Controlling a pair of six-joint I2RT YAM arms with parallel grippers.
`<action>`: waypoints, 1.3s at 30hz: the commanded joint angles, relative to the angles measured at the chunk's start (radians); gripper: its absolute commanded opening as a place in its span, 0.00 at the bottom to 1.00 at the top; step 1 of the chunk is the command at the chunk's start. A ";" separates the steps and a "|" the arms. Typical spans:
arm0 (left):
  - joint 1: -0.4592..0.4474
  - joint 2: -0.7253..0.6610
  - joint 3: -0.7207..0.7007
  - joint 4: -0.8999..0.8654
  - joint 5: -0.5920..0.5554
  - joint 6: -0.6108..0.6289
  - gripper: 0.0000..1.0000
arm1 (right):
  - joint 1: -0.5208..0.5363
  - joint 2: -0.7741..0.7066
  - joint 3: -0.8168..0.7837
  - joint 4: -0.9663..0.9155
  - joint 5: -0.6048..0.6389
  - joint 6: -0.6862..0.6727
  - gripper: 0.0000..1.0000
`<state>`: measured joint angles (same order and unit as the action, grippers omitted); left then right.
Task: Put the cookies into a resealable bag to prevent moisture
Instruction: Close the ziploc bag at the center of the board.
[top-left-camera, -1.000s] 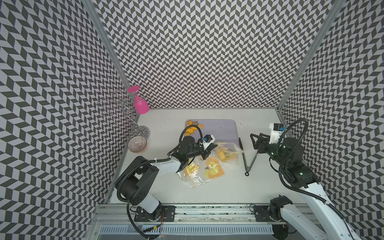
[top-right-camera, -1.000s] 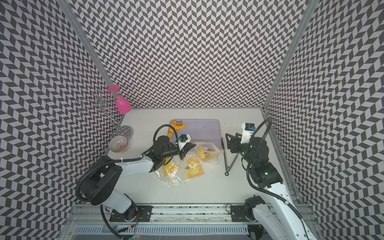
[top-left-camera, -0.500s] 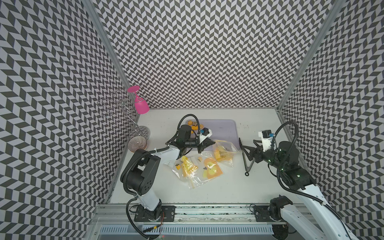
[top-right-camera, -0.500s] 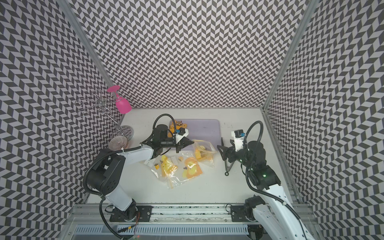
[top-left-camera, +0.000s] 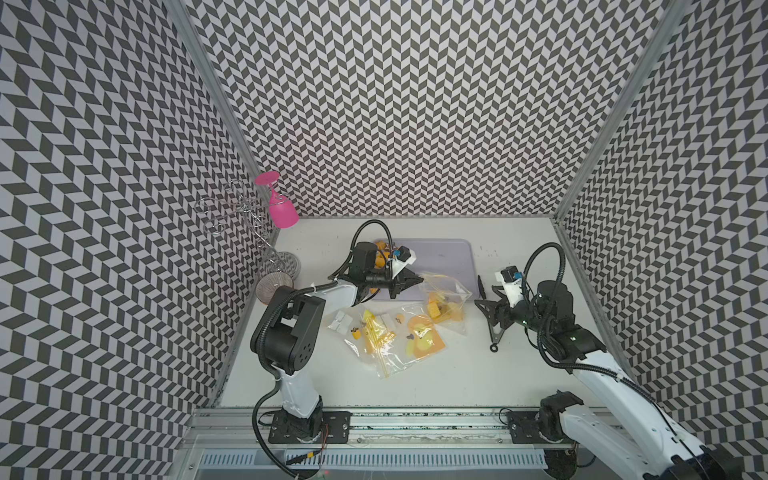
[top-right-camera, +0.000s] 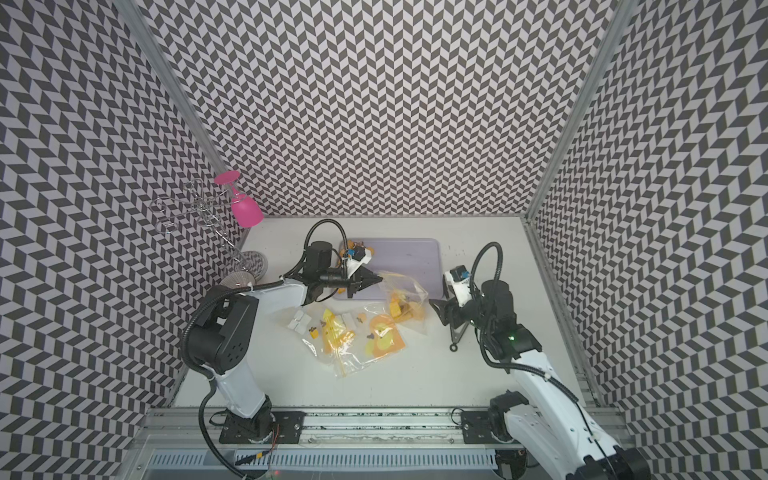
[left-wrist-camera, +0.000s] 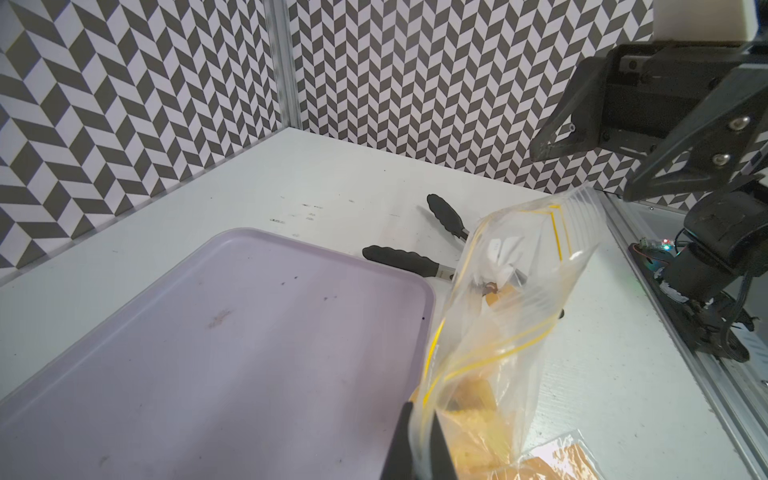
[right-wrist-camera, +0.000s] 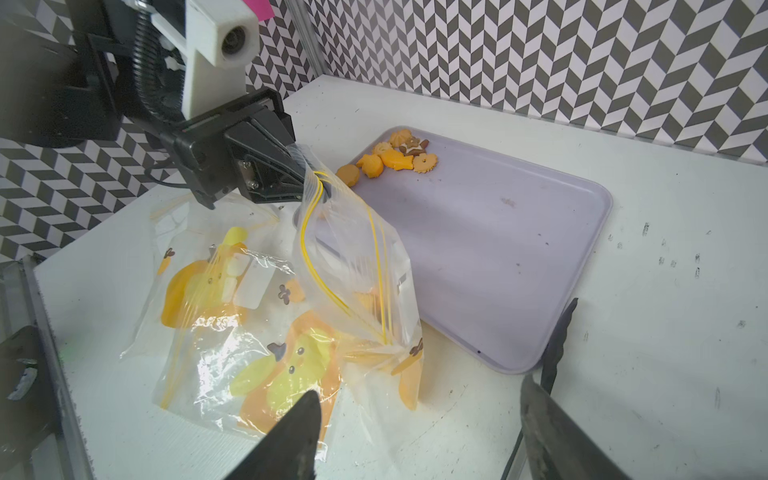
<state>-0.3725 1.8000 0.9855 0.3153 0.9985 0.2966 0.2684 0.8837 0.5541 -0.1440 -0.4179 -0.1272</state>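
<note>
1. The left end effector (right-wrist-camera: 309, 176) is clamped narrow on one corner of the zip rim of the resealable bag (right-wrist-camera: 357, 270). It holds that rim up off the counter (top-left-camera: 436, 386) at the tray's (right-wrist-camera: 498, 249) front edge, on the robot's side.
2. The right end effector (right-wrist-camera: 417, 390) stands wide and holds nothing. It hovers just off the tray's front corner on its own side, above the tongs (left-wrist-camera: 401, 258) that lie beside the tray's short edge.
3. Some cookies (top-left-camera: 440, 309) already sit in the bag's bottom. The rest of the cookies (right-wrist-camera: 395, 158) are clustered in the tray's far corner on the left arm's side.
4. The step in hand looks like spreading the bag mouth. The right end effector should take only the free lip, close to the zip, and draw it away from the tray.
5. Pull gently, because the film is thin and slippery. Steer clear of the spare chick-print bags (top-left-camera: 390, 332) lying in front of the tray.
</note>
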 joint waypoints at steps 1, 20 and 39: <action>0.014 0.019 0.027 -0.029 0.058 -0.014 0.00 | 0.028 0.027 0.019 0.080 0.019 -0.091 0.77; 0.021 0.042 0.041 -0.039 0.074 -0.018 0.00 | 0.147 0.293 0.070 0.232 0.158 -0.165 0.54; 0.027 0.029 0.032 -0.039 0.074 -0.015 0.00 | 0.147 0.180 0.059 0.181 0.066 -0.132 0.00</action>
<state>-0.3527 1.8351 1.0088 0.2901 1.0462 0.2680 0.4141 1.1091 0.5976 0.0273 -0.3244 -0.2588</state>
